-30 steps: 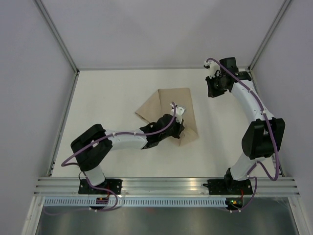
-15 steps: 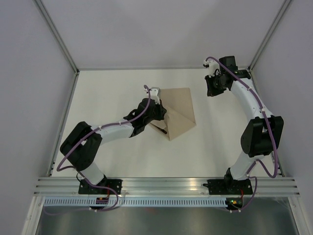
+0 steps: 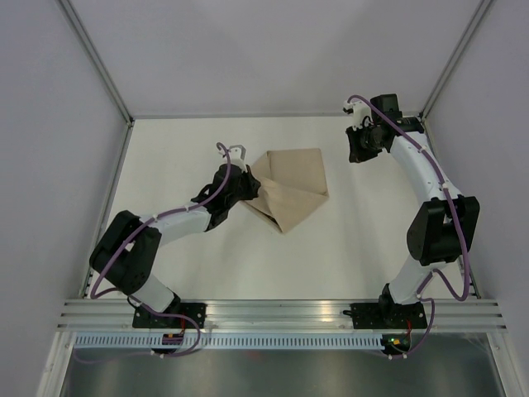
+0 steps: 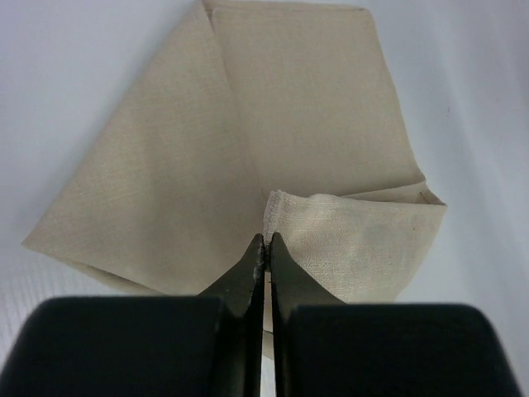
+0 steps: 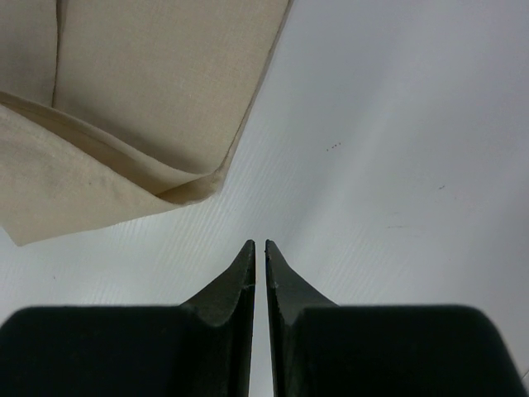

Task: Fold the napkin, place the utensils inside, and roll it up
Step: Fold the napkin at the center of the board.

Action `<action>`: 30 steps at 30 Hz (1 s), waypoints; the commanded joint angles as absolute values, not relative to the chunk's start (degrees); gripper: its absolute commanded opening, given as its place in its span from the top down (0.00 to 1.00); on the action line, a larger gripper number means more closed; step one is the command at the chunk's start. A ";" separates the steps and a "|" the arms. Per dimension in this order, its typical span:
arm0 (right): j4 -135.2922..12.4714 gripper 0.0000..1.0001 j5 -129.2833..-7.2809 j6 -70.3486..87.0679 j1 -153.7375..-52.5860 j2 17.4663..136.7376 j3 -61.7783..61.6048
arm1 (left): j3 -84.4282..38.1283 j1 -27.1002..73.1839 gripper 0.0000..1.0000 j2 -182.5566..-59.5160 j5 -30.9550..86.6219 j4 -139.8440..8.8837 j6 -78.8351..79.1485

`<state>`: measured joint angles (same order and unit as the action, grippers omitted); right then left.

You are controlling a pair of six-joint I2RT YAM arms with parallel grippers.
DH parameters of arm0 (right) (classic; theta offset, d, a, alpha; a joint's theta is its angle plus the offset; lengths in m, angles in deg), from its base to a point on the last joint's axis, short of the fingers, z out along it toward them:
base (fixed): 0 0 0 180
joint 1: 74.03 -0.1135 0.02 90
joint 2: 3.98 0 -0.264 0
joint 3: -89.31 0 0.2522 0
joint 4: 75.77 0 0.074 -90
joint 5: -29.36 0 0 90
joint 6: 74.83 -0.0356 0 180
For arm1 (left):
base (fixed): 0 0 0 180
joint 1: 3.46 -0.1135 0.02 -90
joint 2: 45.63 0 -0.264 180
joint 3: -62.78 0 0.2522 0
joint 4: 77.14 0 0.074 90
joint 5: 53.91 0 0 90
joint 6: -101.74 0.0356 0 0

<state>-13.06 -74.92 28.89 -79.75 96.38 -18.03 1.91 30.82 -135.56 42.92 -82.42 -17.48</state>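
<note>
Finding: a robotics laboratory test cell. Evidence as observed: a plain white surface (image 3: 190, 256) is enclosed on the left, right and far sides by pale, unmarked panels (image 3: 273, 50) held in aluminium corner posts (image 3: 95, 58). A slotted aluminium rail (image 3: 281, 313) spans the near edge. The left arm (image 3: 178, 222) and right arm (image 3: 421, 169), both black-and-white machines, are bolted to it, with exposed purple cables (image 3: 468, 273) clipped along each
</note>
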 commanded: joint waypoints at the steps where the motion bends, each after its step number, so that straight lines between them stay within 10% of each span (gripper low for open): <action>1: -11.91 0.86 -76.02 28.45 -79.40 96.92 -20.17 | 3.05 29.94 0.98 -133.70 42.24 -84.38 -20.34; 30: -11.29 0.85 -74.53 28.89 -82.47 98.15 -19.11 | 6.39 23.61 0.98 -136.24 41.81 -86.49 -22.45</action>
<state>-11.68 -75.34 28.89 -82.05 97.75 -18.03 5.82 24.07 -135.67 42.23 -83.50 -20.38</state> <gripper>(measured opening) 0.143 0.033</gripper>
